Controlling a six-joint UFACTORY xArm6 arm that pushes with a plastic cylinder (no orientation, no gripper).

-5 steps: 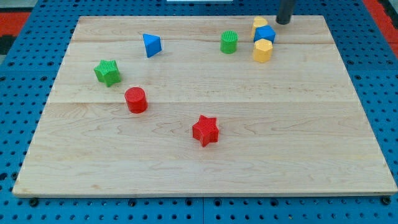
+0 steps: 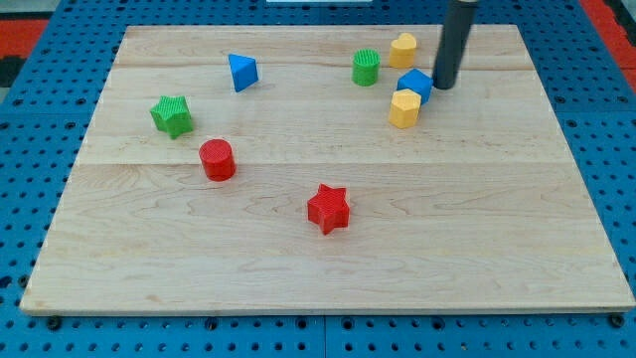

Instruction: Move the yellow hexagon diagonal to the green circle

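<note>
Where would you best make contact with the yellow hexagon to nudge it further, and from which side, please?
There is no gripper, so push rather than grip. The yellow hexagon touches the blue block, with my tip just beyond at the view's right. Probably press the hexagon's free right-hand face, coming from the view's right, below the blue block.

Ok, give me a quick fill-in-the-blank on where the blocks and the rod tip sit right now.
1. My tip sits just to the view's ____ of the blue cube.
2. The yellow hexagon block touches the ____ cube.
3. The green cylinder stands to the view's left of the yellow ____ block near the wooden board's top edge.
4. The block nearest the view's bottom is the red ____.

Missing words: right; blue; heart-shaped; star
</note>
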